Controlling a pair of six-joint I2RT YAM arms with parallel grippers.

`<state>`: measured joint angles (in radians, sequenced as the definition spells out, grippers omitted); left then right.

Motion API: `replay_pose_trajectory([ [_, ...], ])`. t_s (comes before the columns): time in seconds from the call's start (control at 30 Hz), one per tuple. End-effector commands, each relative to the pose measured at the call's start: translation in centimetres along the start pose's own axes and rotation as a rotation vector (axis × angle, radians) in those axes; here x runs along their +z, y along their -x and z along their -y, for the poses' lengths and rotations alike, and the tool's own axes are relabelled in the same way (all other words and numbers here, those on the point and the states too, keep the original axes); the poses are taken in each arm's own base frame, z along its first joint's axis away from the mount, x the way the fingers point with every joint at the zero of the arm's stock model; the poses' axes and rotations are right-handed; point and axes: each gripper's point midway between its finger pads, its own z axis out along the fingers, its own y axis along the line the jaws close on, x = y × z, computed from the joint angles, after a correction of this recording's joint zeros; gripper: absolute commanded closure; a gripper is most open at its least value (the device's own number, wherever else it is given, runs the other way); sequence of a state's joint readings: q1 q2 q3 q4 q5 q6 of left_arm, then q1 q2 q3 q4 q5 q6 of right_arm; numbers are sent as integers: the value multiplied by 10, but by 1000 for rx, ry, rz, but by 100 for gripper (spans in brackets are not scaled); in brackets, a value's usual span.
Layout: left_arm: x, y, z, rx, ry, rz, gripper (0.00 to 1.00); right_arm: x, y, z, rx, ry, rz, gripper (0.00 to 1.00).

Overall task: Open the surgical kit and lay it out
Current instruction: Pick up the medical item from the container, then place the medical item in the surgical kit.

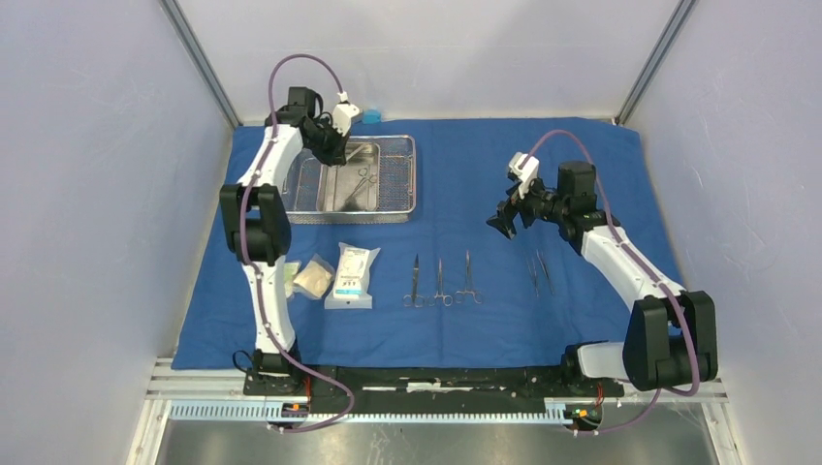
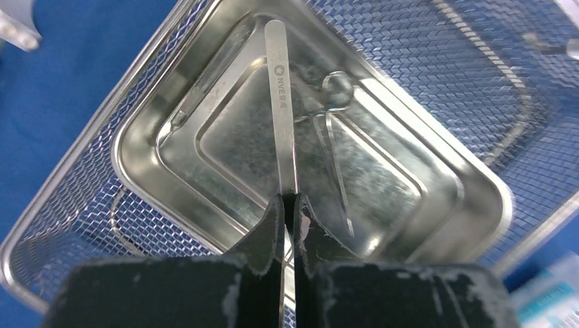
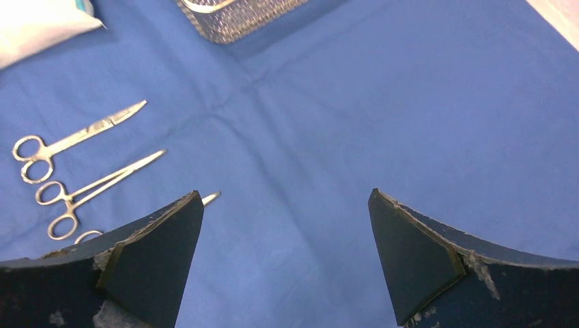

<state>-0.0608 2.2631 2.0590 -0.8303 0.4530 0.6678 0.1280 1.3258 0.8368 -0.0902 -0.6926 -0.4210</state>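
Observation:
The blue cloth lies spread flat. The wire-mesh basket stands on it at the back left, with the steel pan inside it. My left gripper hangs over the pan, shut on slim steel tweezers that point away from its fingers. A ring-handled instrument lies in the pan. My right gripper is open and empty above bare cloth. Three scissor-like instruments and two tweezers lie in a row at the front. Three packets lie to their left.
A small blue block sits just behind the basket. The right wrist view shows three scissor-like instruments, the basket's corner and a white packet. The enclosure walls stand close on both sides.

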Motion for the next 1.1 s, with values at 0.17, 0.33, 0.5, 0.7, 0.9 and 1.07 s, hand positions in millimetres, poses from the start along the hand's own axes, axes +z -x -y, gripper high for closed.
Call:
replay_pose_trajectory([
  [0.17, -88, 73, 80, 381, -13, 272, 98, 8, 78, -10, 18, 57, 180, 1],
  [0.33, -112, 80, 139, 647, 14, 343, 98, 3, 106, -19, 25, 106, 222, 2],
  [0.5, -128, 71, 192, 799, 14, 332, 98, 1, 110, -39, 44, 181, 211, 2],
  [0.7, -138, 47, 236, 928, 23, 233, 98, 4, 101, -69, 58, 280, 195, 2],
  [0.9, -155, 26, 261, 1044, -6, 156, 98, 14, 99, -102, 68, 408, 200, 2],
  [1.07, -159, 8, 269, 1131, -25, 87, 98, 26, 98, -121, 130, 507, 178, 1],
])
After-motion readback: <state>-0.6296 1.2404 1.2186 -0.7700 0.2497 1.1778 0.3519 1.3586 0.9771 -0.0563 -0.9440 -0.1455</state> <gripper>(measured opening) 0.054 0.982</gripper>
